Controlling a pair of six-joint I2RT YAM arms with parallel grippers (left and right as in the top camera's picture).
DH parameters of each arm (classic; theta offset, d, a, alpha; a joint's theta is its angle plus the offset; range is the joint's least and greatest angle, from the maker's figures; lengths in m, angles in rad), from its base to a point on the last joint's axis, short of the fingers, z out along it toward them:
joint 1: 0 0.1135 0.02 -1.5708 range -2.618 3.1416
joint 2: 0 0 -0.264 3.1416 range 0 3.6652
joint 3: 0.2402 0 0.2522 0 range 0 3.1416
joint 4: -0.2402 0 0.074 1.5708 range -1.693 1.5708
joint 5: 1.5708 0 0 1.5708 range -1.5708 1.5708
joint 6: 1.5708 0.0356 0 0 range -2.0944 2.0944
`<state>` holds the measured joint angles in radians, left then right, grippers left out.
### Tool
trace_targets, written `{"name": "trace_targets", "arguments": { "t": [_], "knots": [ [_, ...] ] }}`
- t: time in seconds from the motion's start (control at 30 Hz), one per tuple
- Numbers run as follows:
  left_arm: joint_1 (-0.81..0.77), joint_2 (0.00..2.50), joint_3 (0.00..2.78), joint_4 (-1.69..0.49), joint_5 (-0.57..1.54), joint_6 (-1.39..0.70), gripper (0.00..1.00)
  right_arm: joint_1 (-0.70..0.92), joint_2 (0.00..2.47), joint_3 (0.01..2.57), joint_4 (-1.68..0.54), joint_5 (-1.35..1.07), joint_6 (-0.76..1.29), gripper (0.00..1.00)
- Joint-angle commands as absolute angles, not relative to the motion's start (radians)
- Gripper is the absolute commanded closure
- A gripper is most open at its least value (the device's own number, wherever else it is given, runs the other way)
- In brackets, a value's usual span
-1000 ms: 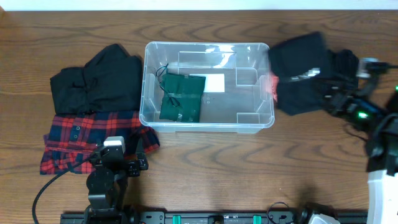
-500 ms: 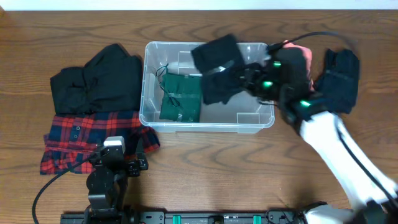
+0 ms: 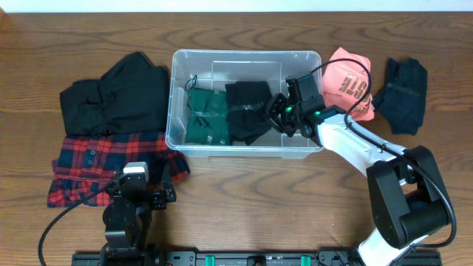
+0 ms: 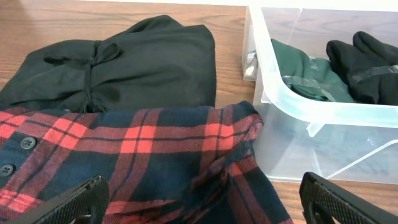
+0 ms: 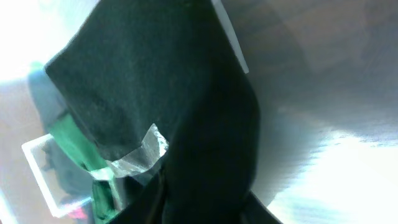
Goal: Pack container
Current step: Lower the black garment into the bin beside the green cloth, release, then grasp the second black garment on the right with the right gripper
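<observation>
Now that the black cloth bundle (image 3: pixel 247 118) has come inside the clear rectangular plastic container (image 3: pixel 222 52), I count it nearly packed; right gripper (image 3: pixel 283 111) grip unclear, left gripper (image 4: pixel 202 196) spread.

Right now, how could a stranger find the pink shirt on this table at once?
Find the clear plastic bin in the middle of the table. Just outside its far right corner lies a shirt. It alone is salmon pink with dark lettering; the garment beside it is dark.
</observation>
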<state>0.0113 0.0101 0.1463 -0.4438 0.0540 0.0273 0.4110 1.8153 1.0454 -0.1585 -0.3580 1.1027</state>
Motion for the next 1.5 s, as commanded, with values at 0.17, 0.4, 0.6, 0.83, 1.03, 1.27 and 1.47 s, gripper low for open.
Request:
{"name": "trace_targets", "arguments": {
  "t": [0.17,0.4,0.6,0.83,1.03,1.27,1.47],
  "knots": [
    [0.014,0.003,0.128,-0.443,0.064,0.041,0.02,0.4,1.648,1.085,-0.221,-0.228,0.619,0.55],
    [0.014,0.003,0.128,-0.443,0.064,0.041,0.02,0.316,1.368,1.133,-0.412,-0.217,0.383,0.37],
    [0.014,0.003,0.128,-0.443,0.064,0.041,0.02,0.042,1.189,1.133,-0.572,-0.206,0.376,0.28],
    [0.014,0.003,0.128,-0.443,0.064,0.041,0.02,-0.433,1.29,1.131,-0.666,-0.258,0.341,0.13],
    [0.014,0.003,0.128,-0.443,0.064,0.041,0.02,-0.636,1.534,1.131,-0.58,-0.334,0.29,0.1],
    [0.014,0.003,0.128,-0.443,0.064,0.041,0.02,-0.7,1.801,1.131,-0.381,-0.527,0.249,0.12],
    [0.014,0.003,0.128,-0.443,0.064,0.041,0.02,-0.693,1.932,1.131,-0.29,-0.528,0.255,0.13]
  ]
}}
